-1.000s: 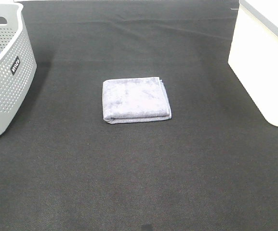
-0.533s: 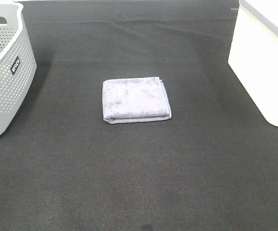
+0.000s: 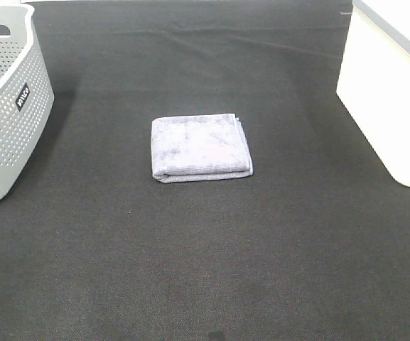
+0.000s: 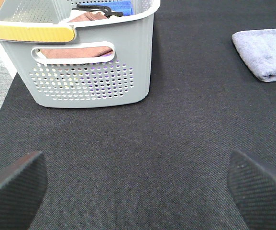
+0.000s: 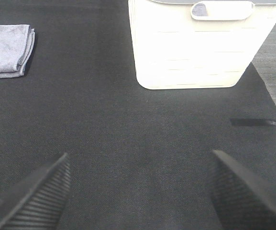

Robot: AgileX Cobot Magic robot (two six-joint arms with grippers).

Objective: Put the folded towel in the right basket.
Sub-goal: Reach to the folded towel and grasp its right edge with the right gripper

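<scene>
A folded lavender-grey towel lies flat on the black mat in the middle of the exterior view. It also shows in the left wrist view and the right wrist view. The right basket is white with solid walls, standing at the right edge; the right wrist view shows its handle side. My left gripper is open and empty, well short of the towel. My right gripper is open and empty, in front of the white basket. Neither arm shows in the exterior view.
A grey perforated basket stands at the left edge; the left wrist view shows a yellow handle and folded brown and blue cloths inside. The black mat covers the table. A strip of dark tape lies near the mat's right edge.
</scene>
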